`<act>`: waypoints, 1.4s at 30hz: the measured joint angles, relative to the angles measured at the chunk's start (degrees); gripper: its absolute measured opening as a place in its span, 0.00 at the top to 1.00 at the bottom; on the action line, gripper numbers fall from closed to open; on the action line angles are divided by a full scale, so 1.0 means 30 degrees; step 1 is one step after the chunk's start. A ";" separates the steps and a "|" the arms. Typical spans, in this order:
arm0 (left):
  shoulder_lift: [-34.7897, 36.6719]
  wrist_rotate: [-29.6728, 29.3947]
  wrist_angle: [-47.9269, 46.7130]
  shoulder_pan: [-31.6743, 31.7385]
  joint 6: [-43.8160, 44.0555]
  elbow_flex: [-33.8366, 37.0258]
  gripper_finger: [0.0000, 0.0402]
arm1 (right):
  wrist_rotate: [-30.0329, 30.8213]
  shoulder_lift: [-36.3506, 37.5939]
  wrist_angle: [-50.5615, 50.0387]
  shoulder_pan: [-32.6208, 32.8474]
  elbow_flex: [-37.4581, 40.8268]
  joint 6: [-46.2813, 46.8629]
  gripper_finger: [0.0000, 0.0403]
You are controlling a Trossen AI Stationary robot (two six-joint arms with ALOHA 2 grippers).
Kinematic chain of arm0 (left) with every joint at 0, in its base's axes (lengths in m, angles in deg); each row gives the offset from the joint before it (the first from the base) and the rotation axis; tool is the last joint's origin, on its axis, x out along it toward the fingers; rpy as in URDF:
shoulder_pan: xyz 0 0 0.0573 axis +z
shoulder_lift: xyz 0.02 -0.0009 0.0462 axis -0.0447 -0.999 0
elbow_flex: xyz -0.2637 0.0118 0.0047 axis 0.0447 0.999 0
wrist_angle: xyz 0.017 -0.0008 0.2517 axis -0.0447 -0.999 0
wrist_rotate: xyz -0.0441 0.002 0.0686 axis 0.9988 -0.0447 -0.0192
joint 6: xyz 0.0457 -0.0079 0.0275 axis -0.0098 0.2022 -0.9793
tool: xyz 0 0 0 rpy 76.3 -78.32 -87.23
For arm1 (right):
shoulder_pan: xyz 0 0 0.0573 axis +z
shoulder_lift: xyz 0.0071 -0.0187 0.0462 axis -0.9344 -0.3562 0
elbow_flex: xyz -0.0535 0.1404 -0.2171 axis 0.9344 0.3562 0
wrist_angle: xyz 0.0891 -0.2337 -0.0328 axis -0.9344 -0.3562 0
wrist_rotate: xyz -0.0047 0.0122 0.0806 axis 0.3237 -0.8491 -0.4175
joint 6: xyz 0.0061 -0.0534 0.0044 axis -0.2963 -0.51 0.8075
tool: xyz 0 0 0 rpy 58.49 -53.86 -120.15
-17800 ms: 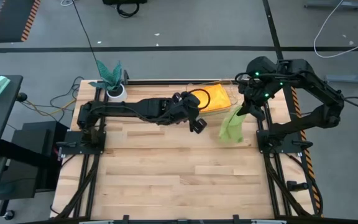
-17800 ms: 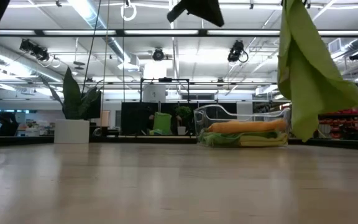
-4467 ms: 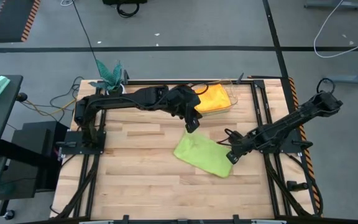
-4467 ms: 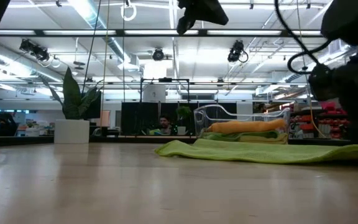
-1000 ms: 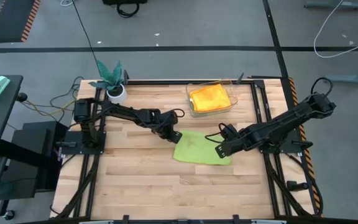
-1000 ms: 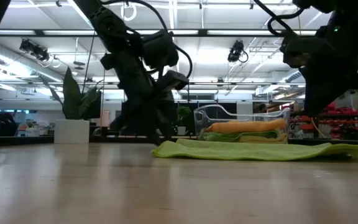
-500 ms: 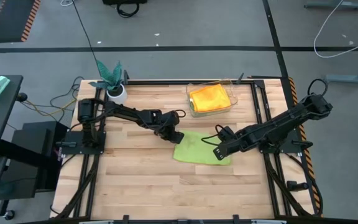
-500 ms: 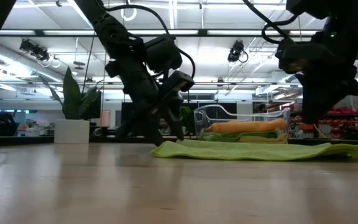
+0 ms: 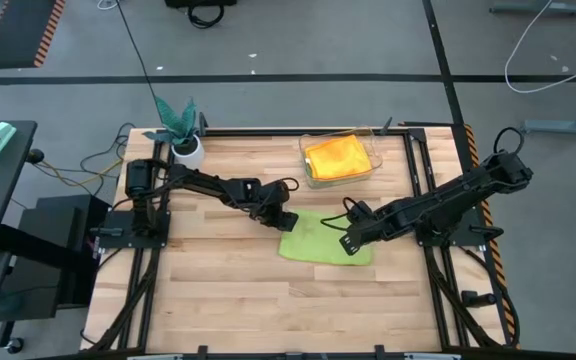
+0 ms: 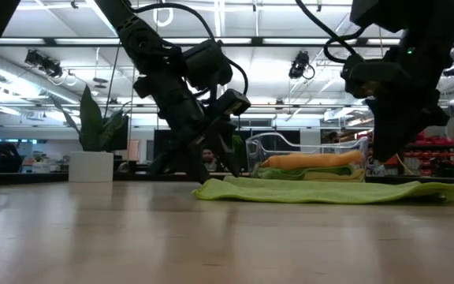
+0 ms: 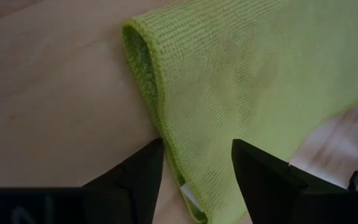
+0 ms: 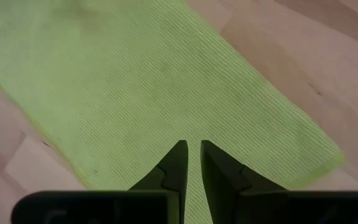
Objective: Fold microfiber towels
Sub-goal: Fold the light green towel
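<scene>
A lime green microfiber towel (image 9: 320,241) lies flat on the wooden table, doubled over, with a rounded fold at its left end (image 11: 137,57). My left gripper (image 9: 284,220) is open at that end. One finger (image 11: 143,174) stands over the wood and the other (image 11: 257,174) over the cloth, with the towel's edge between them. My right gripper (image 9: 349,243) hovers over the towel's right part, pointing steeply down. Its fingers (image 12: 192,155) are open by a narrow slit, and green cloth shows through it. More towels, an orange one on top, sit in a clear bin (image 9: 340,160).
The clear bin (image 10: 310,167) stands at the far edge, just behind the towel. A teal plant in a white pot (image 9: 180,130) is at the far left corner. Bare wood spreads across the table's near half (image 9: 268,310).
</scene>
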 joint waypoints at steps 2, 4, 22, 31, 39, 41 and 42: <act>-0.0270 -0.0038 0.0340 -0.0044 0.0134 0.0000 0.49 | -0.0183 -0.0037 0.0157 -0.0192 0.0000 -0.0343 0.87; -0.0406 0.0000 0.0490 -0.0057 0.0300 -0.0015 0.49 | -0.0267 -0.0037 0.0241 -0.0352 0.0000 -0.0575 0.87; -0.1445 -0.0231 0.2819 -0.0252 0.1594 -0.0038 0.56 | -0.1173 -0.0030 0.1232 -0.0949 0.1379 -0.0842 0.87; -0.1865 -0.0769 0.4004 -0.0277 0.1435 0.0000 0.78 | -0.2178 -0.0023 0.3095 -0.0920 0.3026 0.0155 0.87; -0.1902 -0.1913 0.4436 -0.0406 0.0562 0.0000 0.97 | -0.2200 -0.0023 0.3165 -0.0920 0.3100 0.0158 0.87; -0.1854 -0.2086 0.4556 -0.0453 0.0554 -0.0006 0.98 | -0.2200 -0.0023 0.3163 -0.0920 0.3104 0.0172 0.87; -0.1790 -0.2185 0.4602 -0.0513 0.0541 -0.0007 0.98 | -0.2201 -0.0023 0.3165 -0.0920 0.3104 0.0172 0.87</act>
